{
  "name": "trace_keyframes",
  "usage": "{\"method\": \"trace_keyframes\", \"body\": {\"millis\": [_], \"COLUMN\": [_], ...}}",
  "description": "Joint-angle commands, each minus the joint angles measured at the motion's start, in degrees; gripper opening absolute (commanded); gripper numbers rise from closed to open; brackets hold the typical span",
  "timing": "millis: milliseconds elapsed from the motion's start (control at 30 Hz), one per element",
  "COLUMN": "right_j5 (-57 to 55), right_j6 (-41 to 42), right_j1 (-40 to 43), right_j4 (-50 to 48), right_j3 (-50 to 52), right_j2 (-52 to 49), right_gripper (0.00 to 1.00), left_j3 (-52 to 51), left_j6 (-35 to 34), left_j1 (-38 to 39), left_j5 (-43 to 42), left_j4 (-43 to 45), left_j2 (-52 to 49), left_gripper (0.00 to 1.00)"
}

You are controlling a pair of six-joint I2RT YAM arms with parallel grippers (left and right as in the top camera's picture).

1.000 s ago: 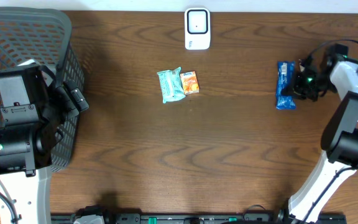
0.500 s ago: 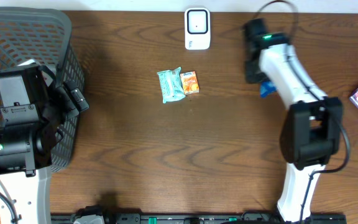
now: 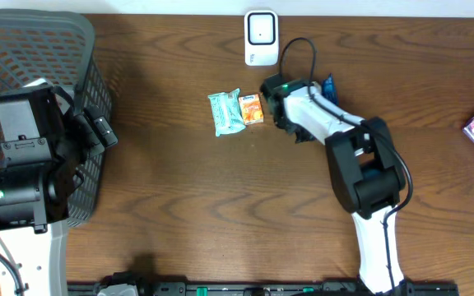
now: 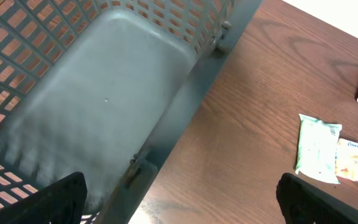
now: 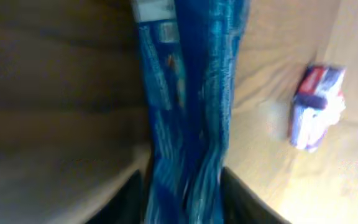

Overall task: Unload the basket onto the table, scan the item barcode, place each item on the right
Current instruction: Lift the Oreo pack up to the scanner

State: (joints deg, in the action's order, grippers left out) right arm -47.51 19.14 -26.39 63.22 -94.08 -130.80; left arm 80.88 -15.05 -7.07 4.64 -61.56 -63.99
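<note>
Blue packet (image 5: 185,93) between the right fingers (image 5: 126,202) — clamped or slack, cannot tell through blur — left fingers (image 4: 55,199) wide apart.

— Where does the overhead camera sit?
— High above, facing straight down. It takes in the whole tabletop (image 3: 179,205), with the basket (image 3: 81,49) at its left edge.
— And the left wrist one?
— Much nearer, tilted down into that basket from above its rim, with a strip of tabletop on the right. It shares the teal packet (image 4: 316,148) and the orange packet (image 4: 350,160) with the overhead view.
— The right wrist?
— Very close and blurred: the blue wrapper (image 5: 191,93) runs down the middle of it. Farther off it catches the red-and-purple packet (image 5: 316,106), which the overhead view shows at its right edge.
</note>
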Motion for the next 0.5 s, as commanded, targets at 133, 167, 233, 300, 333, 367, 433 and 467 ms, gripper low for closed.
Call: {"method": "trace_keyframes", "body": {"millis": [133, 167, 233, 300, 333, 367, 433, 467], "right_j5": [-1.7, -1.3, 0.8, 4.4, 6.8, 9.8, 17.4, 22.1], "right_j6": [2.3, 2.3, 2.3, 2.0, 1.3, 0.0, -3.8, -6.6], "right_j1": [-3.9, -3.5, -1.9, 0.6, 2.0, 3.7, 7.5, 9.6], "right_j4": [5.7, 6.5, 7.8, 8.9, 9.0, 9.0, 8.7, 8.5], "right_j3": [-12.4, -14.4, -18.0, -21.1, -22.2, -22.9, -23.5, -23.5], "right_j2": [1.9, 1.9, 1.9, 1.9, 1.9, 1.9, 1.9, 1.9], "right_gripper": [0.58, 0.58, 0.57, 0.56, 0.56, 0.58, 0.61, 0.63], "left_j3": [1.1, 1.1, 1.1, 1.1, 1.1, 1.1, 1.1, 1.1], "left_j6": [-0.3, -0.3, -0.3, -0.3, -0.3, -0.3, -0.3, -0.3], "left_j1": [-0.2, -0.2, -0.2, -0.2, -0.2, -0.2, -0.2, -0.2], "left_j5": [0.5, 0.5, 0.5, 0.5, 0.5, 0.5, 0.5, 0.5], "left_j4": [-0.2, -0.2, -0.2, -0.2, -0.2, -0.2, -0.2, -0.2], "left_j2": [0.0, 0.0, 0.0, 0.0, 0.0, 0.0, 0.0, 0.0], "left_gripper": [0.98, 0.98, 0.98, 0.98, 0.98, 0.98, 0.98, 0.98]}}
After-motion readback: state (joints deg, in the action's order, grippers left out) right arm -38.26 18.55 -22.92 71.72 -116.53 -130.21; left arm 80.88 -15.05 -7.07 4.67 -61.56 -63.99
